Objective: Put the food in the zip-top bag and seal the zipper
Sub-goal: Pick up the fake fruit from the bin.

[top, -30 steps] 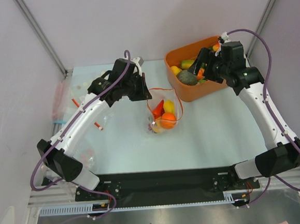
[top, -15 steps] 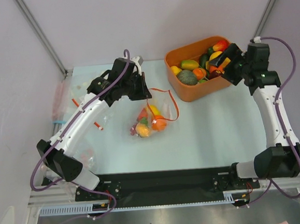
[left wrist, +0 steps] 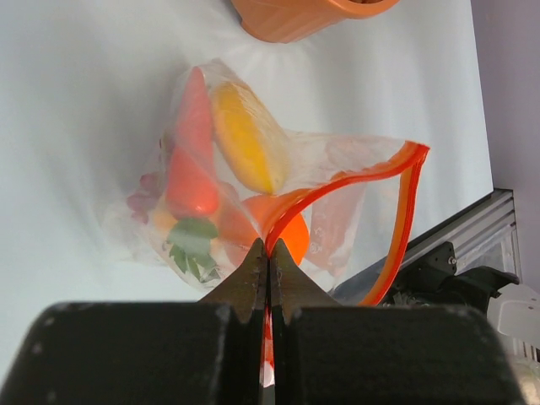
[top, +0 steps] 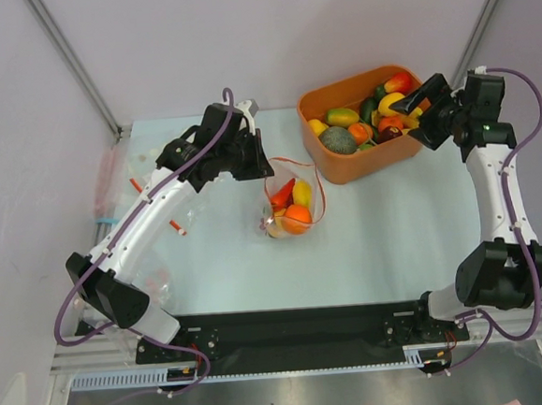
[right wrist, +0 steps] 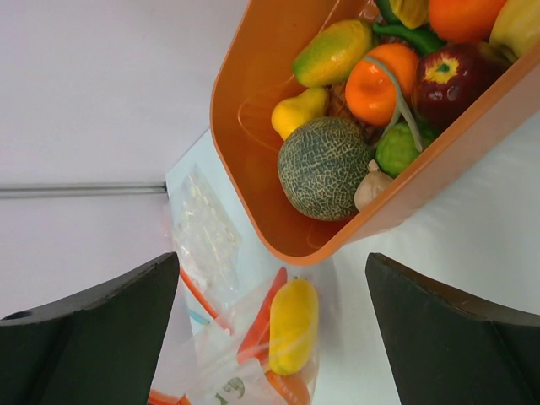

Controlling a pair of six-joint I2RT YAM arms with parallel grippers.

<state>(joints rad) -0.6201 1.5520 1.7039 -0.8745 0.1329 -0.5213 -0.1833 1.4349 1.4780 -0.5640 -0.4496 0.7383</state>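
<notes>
The zip-top bag [top: 290,206] hangs open in the middle of the table, holding food: a red chili [top: 283,192], a yellow mango [top: 301,193] and an orange [top: 298,219]. My left gripper [top: 257,162] is shut on the zipper [left wrist: 403,211], the red-orange strip pinched between its fingertips [left wrist: 268,253]. Through the clear bag [left wrist: 337,169] the wrist view shows the mango [left wrist: 245,139], chili [left wrist: 192,160] and purple grapes [left wrist: 142,202]. My right gripper [top: 425,108] is open and empty at the tub's right end. Its wrist view looks between the jaws [right wrist: 270,329] at the mango [right wrist: 293,325].
The orange tub [top: 344,170] at the back right holds several more toy fruits, among them a netted melon [right wrist: 325,167]. Spare clear bags [top: 147,175] lie at the left of the table, one more [top: 151,282] near the left arm's base. Frame posts stand at both back corners.
The right gripper has drawn back from over the tub's middle to its right end, still open. The hanging bag swung left and came back; the left gripper kept its hold.
</notes>
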